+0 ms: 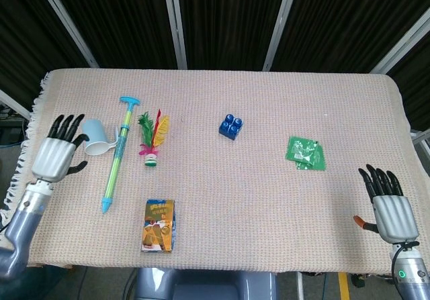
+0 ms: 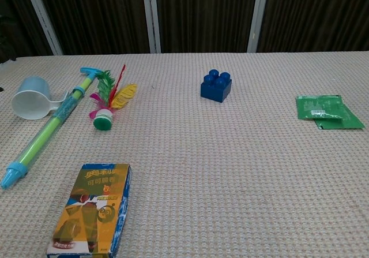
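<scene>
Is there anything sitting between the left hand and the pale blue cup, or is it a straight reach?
Nothing visible stands between them. The left hand, fingers spread and holding nothing, is right beside the pale blue plastic cup on its outer side; the green-and-blue water squirter lies beyond the cup.

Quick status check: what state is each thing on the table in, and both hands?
left hand: open, beside the cup
right hand: open, holding nothing
cup: on its side
water squirter: lying flat
shuttlecock: lying down
box: flat, closed
blue brick: studs up
green packets: flat
</scene>
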